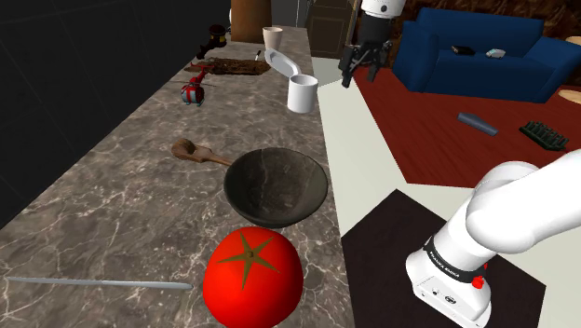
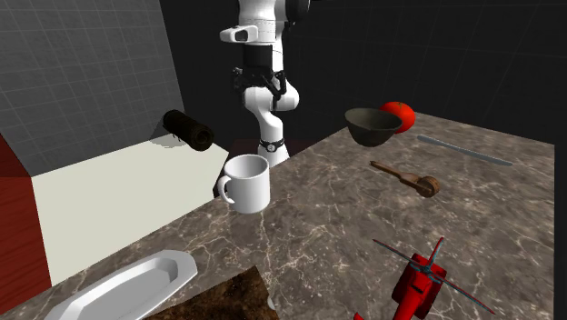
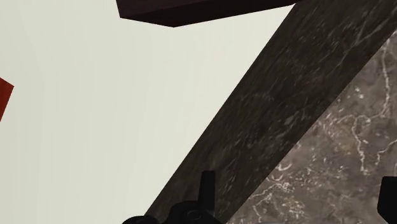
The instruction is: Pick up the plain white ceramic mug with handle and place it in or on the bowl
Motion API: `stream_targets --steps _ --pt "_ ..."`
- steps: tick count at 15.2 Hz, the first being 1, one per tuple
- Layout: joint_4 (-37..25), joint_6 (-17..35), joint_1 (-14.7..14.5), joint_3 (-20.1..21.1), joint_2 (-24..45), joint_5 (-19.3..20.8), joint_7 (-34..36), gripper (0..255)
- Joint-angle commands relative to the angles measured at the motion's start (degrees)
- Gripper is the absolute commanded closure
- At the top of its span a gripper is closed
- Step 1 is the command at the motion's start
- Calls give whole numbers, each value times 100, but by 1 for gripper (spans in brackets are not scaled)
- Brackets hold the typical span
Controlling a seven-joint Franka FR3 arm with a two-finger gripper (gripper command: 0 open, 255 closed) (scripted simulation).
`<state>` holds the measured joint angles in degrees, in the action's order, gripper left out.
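Marbled counter (image 1: 112, 186) with white mug (image 1: 302, 93), dark bowl (image 1: 276, 186), tomato (image 1: 253, 278), wooden spoon (image 1: 197, 152), plate (image 1: 281, 63)

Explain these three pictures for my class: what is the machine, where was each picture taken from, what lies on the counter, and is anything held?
The machine is a white robot arm on a stand, ending in a black two-fingered end effector. One picture looks from beside the stand, one faces the arm across the marbled counter, and one looks along the fingers. On the counter are a white mug, a dark bowl, a red tomato, a wooden spoon, a red toy aircraft and a white plate. The fingers stand apart, off the counter's edge, holding nothing.
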<state>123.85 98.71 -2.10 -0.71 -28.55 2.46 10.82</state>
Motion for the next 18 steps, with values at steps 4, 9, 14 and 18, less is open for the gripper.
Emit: stream_targets --steps 4,9,14,18 --pt "-703 430 -40 62 1086 -13 71 0" --pt "-1572 672 -79 129 2160 -3 149 0" --pt "-2665 731 -128 181 3274 31 221 0" --pt "-2948 855 -145 189 3669 48 243 0"
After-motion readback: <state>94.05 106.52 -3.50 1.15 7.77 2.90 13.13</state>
